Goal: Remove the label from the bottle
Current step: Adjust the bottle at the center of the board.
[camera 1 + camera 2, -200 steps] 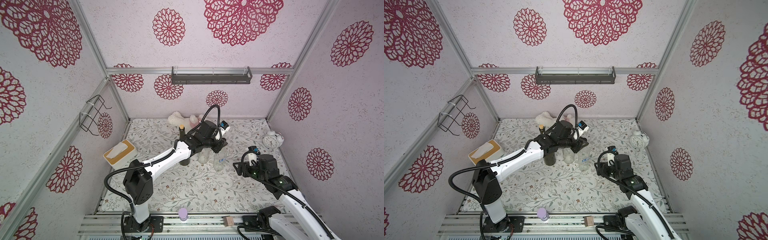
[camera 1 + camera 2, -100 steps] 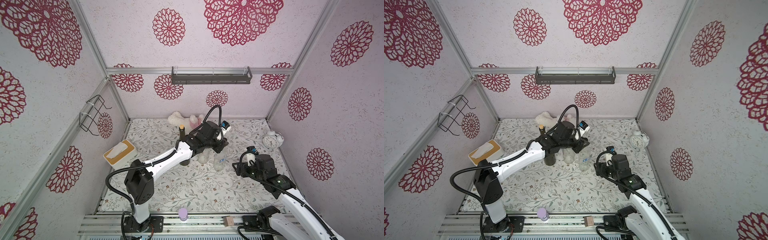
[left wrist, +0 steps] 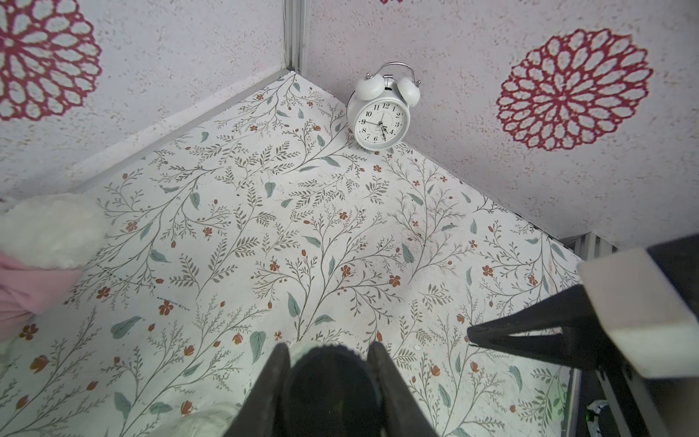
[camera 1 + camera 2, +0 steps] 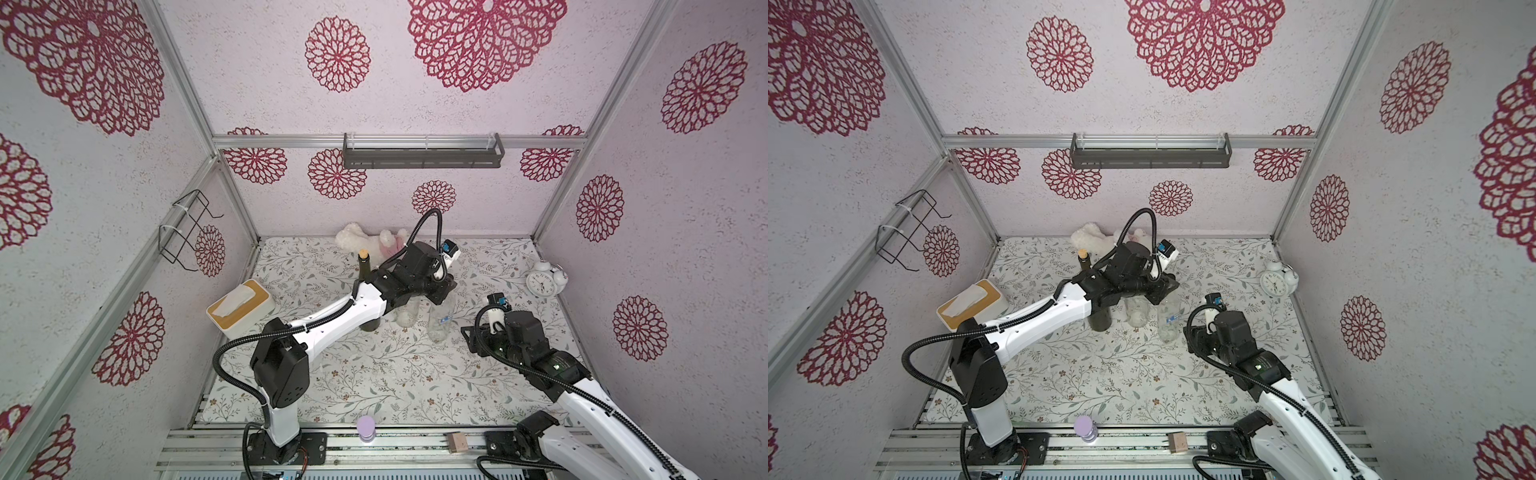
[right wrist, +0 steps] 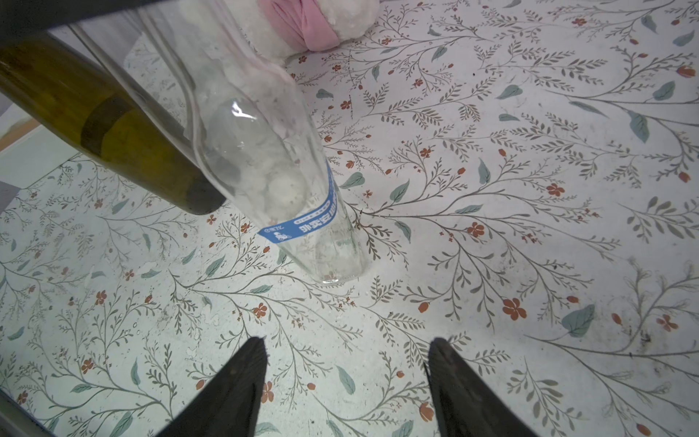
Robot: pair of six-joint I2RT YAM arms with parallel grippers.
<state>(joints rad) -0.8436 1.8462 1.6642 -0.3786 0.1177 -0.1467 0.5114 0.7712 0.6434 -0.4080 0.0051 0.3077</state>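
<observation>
Jaws of left gripper (image 3: 329, 346) pinch the top of the upright bottle (image 5: 264, 159); right gripper (image 5: 346, 352) gapes, bare mat (image 5: 491, 265) before it (label (image 5: 299, 225) low).

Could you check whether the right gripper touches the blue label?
No; the open right gripper hangs apart from the blue label on the clear bottle.

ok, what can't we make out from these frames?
1. Left wrist view: the left end effector shows only a dark cap between its fingers; frame edge cuts off the rest.
2. Top views: that arm's wrist covers the top of the clear bottle.
3. Blue label: wraps behind the bottle in the right wrist view, too small in top views; any lifted edge unclear.
</observation>
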